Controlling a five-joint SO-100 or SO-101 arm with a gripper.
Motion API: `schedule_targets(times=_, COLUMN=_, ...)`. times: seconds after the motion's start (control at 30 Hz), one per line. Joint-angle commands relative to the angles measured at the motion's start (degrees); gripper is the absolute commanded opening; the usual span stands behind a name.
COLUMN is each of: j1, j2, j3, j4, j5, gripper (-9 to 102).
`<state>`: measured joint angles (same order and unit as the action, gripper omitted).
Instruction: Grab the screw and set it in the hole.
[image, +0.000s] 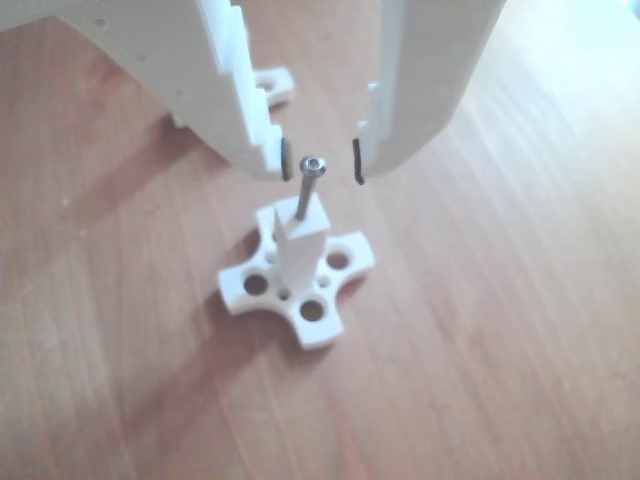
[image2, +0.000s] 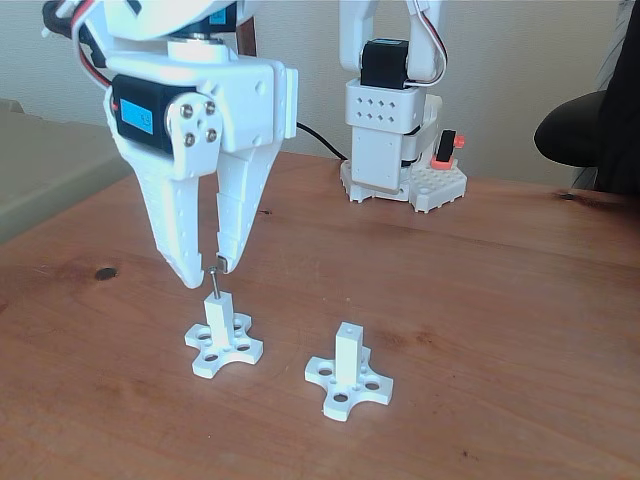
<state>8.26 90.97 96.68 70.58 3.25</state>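
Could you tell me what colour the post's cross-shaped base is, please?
White, clearest in the other view: base.

You have bright daylight in both pictures. In the other view, strong glare washes out the top right of the wooden table (image: 520, 330), and the white gripper (image: 321, 160) bleeds into that brightness, its edges soft and hazy. The whole picture is slightly blurred, with soft shadows falling left across the wood. In the fixed view, focus is sharper and light is even; the white posts (image2: 347, 350) cast faint shadows, and the table (image2: 500, 300) shows a mild sheen.
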Motion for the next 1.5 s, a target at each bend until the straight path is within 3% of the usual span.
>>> schedule_targets(times=0.0, j1=-0.26, j2=0.88, j3=-3.08, j4=-0.79, j5=-0.88, gripper=7)
schedule_targets(times=1.47, j1=-0.7, j2=-0.62, j3=-2.64, j4=-1.32, j5=-1.41, gripper=4)
